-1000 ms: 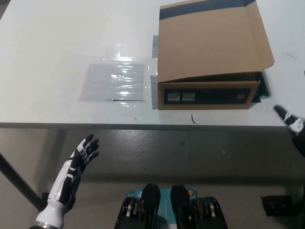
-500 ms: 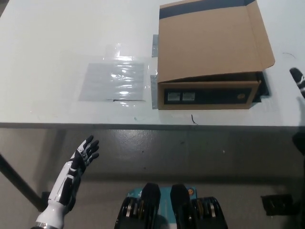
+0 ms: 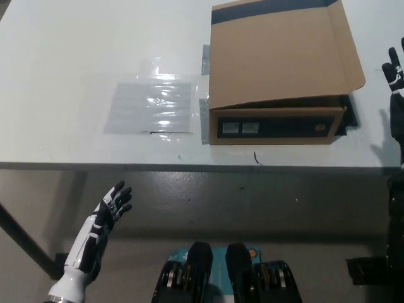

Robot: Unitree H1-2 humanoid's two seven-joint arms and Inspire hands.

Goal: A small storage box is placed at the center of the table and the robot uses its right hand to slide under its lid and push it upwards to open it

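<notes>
The cardboard storage box sits on the white table, lid down. The black right hand hovers well right of it, cut off by the frame; its fingers cannot be judged. Approaching sideways, it could shove the box rather than slip under the lid edge. The white left hand rests below the table, fingers spread and empty.

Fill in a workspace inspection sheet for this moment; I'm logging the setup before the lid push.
Surface: white table, a short dark mark near its front edge.
Job's things: cardboard storage box, its lid down, untouched.
Clutter: clear plastic sheet lying flat left of the box.
Hands: left hand open, resting below the table edge; right hand at the picture's right edge, apart from the box, mostly cut off.
Cables: nothing seen.
Surroundings: grey floor before the table.
</notes>
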